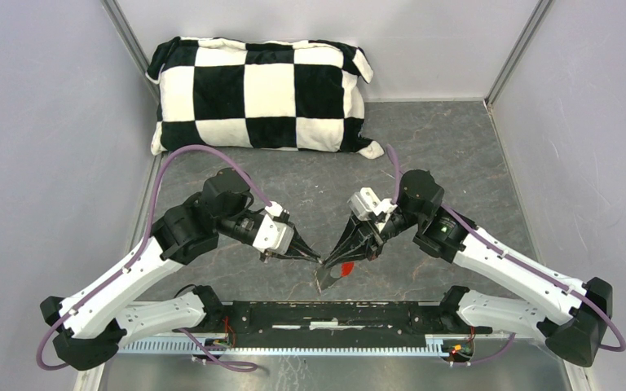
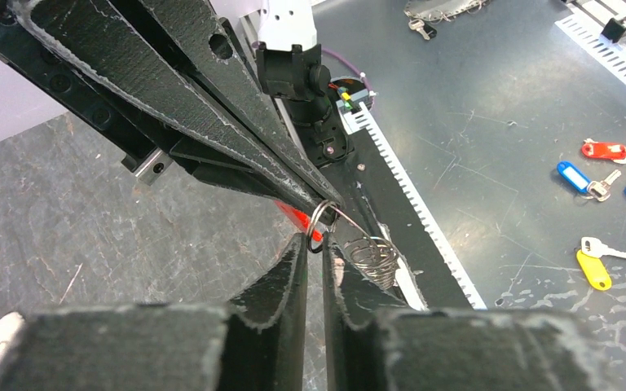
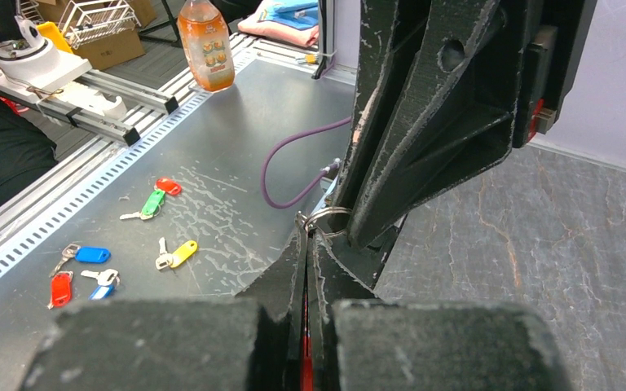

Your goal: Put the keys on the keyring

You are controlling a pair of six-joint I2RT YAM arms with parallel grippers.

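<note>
My two grippers meet tip to tip above the table's near edge. My right gripper point(image 1: 328, 270) point(image 3: 306, 235) is shut on the keyring's metal ring, and the red tag point(image 1: 346, 267) shows as a red strip between its fingers point(image 3: 304, 371). The grey metal ring point(image 2: 320, 221) point(image 3: 326, 217) sticks out past its tips. My left gripper point(image 1: 317, 257) point(image 2: 316, 242) is closed to a narrow gap with the ring's lower edge pinched between its tips. The yellow key point(image 3: 181, 253) point(image 2: 593, 269) and the green key point(image 3: 152, 202) lie on the metal bench, far from both grippers.
Other red point(image 3: 61, 287) and blue point(image 3: 91, 254) tagged keys lie on the metal bench near the two keys. A wire coil point(image 2: 373, 261) hangs from the ring at my grippers' tips. A checkered pillow point(image 1: 261, 94) lies at the back of the table. An orange bottle point(image 3: 206, 45) stands on the bench.
</note>
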